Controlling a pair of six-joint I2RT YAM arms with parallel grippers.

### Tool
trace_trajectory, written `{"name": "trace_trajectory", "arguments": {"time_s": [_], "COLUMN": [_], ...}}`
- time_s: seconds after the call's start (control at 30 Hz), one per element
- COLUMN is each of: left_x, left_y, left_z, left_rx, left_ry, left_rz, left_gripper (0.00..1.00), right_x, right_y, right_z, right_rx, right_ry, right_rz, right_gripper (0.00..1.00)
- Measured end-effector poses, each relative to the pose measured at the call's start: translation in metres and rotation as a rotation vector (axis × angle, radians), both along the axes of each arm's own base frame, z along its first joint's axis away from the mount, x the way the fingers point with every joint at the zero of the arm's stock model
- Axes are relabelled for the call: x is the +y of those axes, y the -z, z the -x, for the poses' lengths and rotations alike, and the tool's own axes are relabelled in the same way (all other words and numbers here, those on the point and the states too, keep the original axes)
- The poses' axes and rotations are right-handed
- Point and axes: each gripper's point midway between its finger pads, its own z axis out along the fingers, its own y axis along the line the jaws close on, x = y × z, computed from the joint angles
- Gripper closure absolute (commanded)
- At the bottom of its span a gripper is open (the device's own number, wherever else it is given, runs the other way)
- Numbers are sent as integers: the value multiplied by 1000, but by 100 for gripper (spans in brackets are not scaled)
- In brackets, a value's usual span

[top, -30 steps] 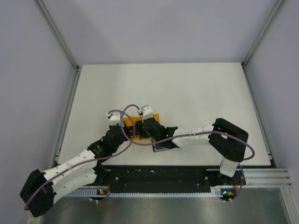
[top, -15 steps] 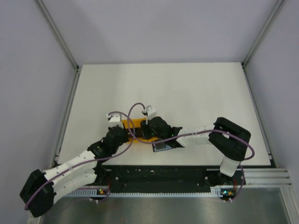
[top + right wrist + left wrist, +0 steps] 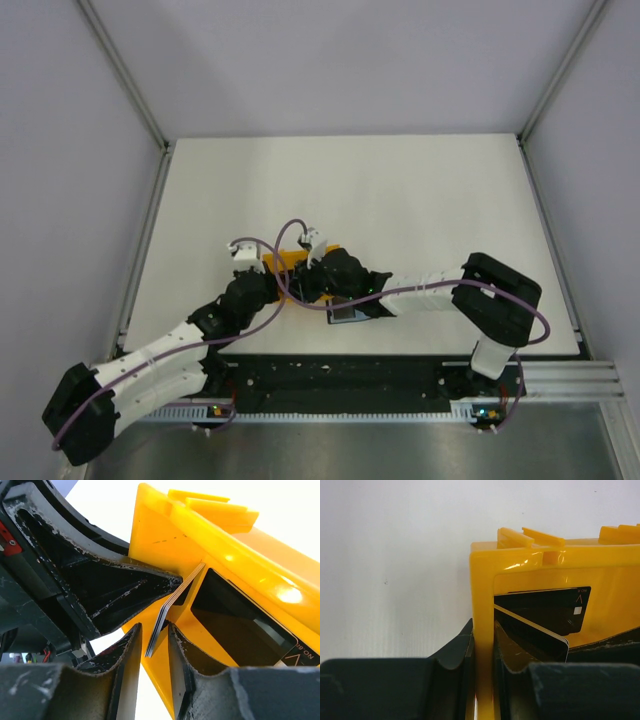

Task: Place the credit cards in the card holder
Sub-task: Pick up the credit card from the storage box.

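An orange bin [image 3: 285, 261] stands near the table's front. My left gripper [image 3: 482, 628] is shut on its left wall [image 3: 482, 580]. Inside lie two black credit cards: one flat against the bin's inner face [image 3: 545, 609], the other tilted, leaning on the wall [image 3: 535, 636]. The tilted card's edge [image 3: 169, 605] sticks out over the rim between my right gripper's [image 3: 155, 628] fingers. These stand close on either side, with a sliver of light still showing on the left. The navy card holder [image 3: 346, 316] lies open on the table under my right arm.
The bin [image 3: 165, 535] shows large in both wrist views. My two arms meet at it, left gripper [image 3: 262, 282] and right gripper [image 3: 306, 282] almost touching, with purple cables looping above. White table [image 3: 400, 200] stretches behind, between grey walls.
My right gripper has moved left to the bin and its jaws have narrowed around the tilted card's edge. The left gripper has kept its hold on the wall.
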Motion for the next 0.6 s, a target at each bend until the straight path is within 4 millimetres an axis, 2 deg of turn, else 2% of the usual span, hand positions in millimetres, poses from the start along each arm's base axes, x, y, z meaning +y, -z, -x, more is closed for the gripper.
{"name": "trace_trajectory", "arguments": {"time_s": [0.23,0.27,0.43,0.6], "left_x": [-3,-3,-4,0], "left_y": [-3,-3,-3,-3], "left_z": [-1,-1,-1,-2], "left_rx": [-9,-9,-8,-6], "left_ry": [4,6,11,-10], "left_rz": [18,18,20,6], "left_gripper": [100,100,100,100], "right_x": [-6,-7,-12,-16], "right_y": [11,14,20,20], "right_z": [0,-1,-8,-14], "right_rx": [19,23,24,15], "right_ry": [14,23,70,111], "right_rz": [43,55,87,96], "right_gripper": [68,69,100,100]}}
